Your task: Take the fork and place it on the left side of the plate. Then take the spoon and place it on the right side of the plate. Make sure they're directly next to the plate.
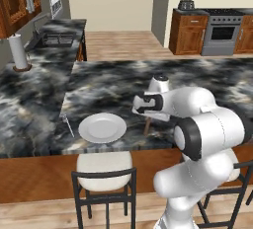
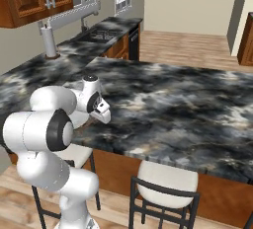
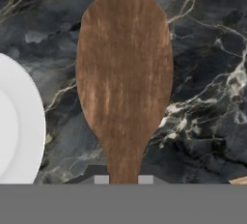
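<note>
Spoon, brown wood, oval bowl and straight handle: in the hand view it stands at the centre of the frame, bowl toward the top, handle running down between the fingertips at the bottom edge, so the gripper appears closed narrowly on the handle; the fingers are mostly cut off by the frame. It looks carried just above the dark marbled counter, though contact cannot be ruled out. Plate, round, plain white: lower left of centre in the left base view, near the counter's front edge; its rim also curves in at the left edge of the hand view, near the spoon but apart from it. Fork, thin, silver-grey: lies just beside the plate's left rim in the left base view; that half of the job judged done. Remaining: set the spoon down close against the plate's right side and release. A brown handle shows below the gripper, right of the plate, in the left base view.
</note>
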